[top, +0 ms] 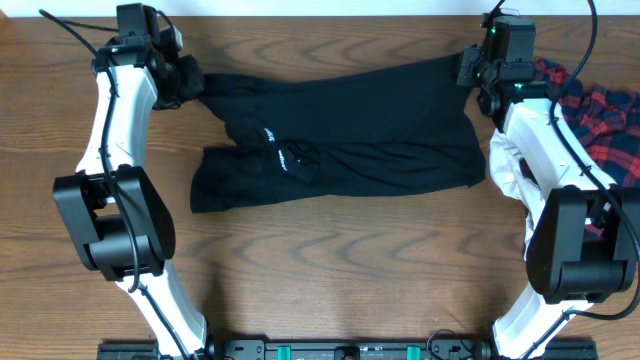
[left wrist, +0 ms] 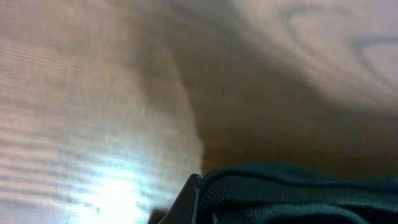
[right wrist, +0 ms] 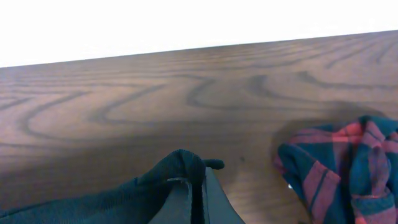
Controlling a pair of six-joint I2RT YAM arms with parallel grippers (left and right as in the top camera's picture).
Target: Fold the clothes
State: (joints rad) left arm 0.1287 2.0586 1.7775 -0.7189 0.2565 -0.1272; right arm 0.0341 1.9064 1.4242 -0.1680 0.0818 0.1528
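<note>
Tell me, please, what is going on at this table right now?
A two-armed robot is working on a black shirt spread across the wooden table. The left fingers are shut on its far left corner and the right fingers on its far right corner, so the far edge is stretched between them. No neat fold shows yet. A red-and-navy plaid garment and a white piece lie bunched at the table's right end.

plaid garment: cut by right edge; white piece: partly under right arm
</note>
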